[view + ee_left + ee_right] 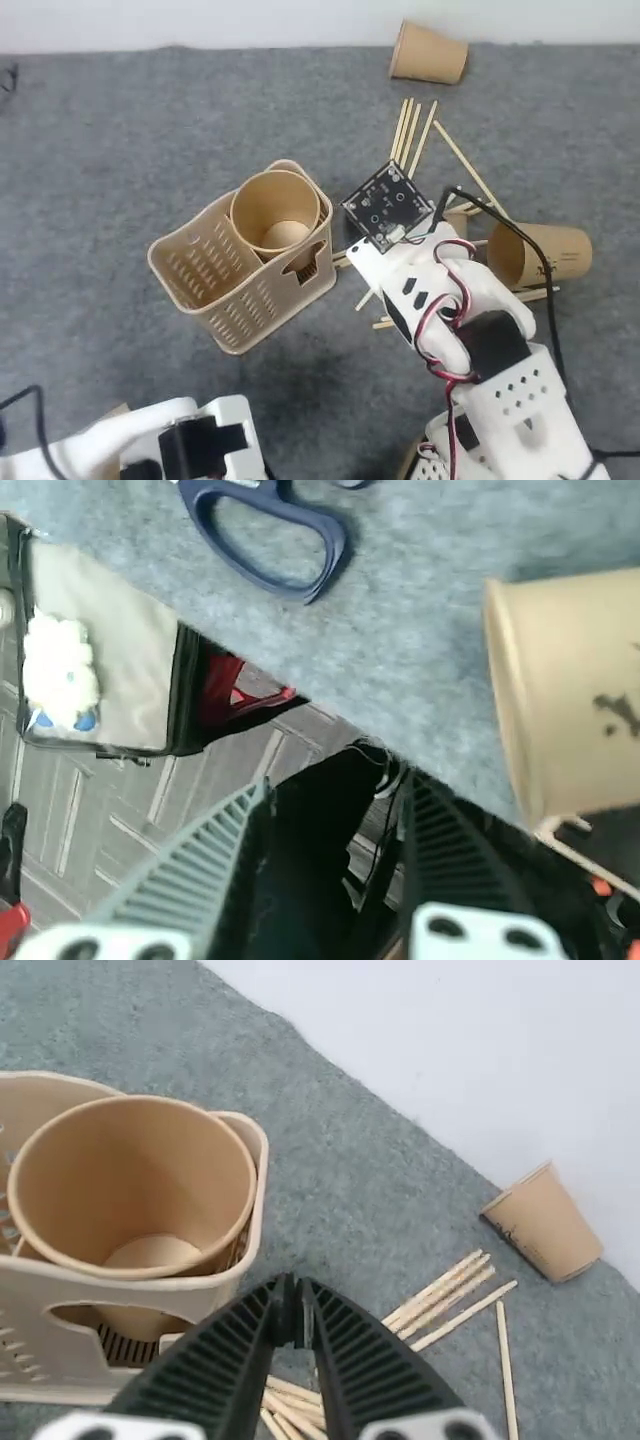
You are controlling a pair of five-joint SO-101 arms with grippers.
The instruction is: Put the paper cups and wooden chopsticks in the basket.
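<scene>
Meanwhile, my right gripper hangs with its jaws pressed together on nothing, just beside the beige slotted plastic basket, where one tan paper cup already stands upright. Two more lie on their sides on the grey carpeted table: the far cup well apart at the back edge, the near cup close by my right arm. The pale wooden chopsticks fan out between them, with more tucked under that arm. My left gripper sits at the table's edge with its jaws apart and empty; what looks like another paper cup lies just beside it, and blue-handled scissors lie farther off. I judge the cups light and thin-walled, quick to crush, so I would pinch one gently at the rim, one jaw inside. The chopsticks look light, stiff and smooth, likely to roll or slip; a hold across the middle of a bunch seems best. Small dark print marks the near cup and the one by my left gripper, but none of it can be read.
</scene>
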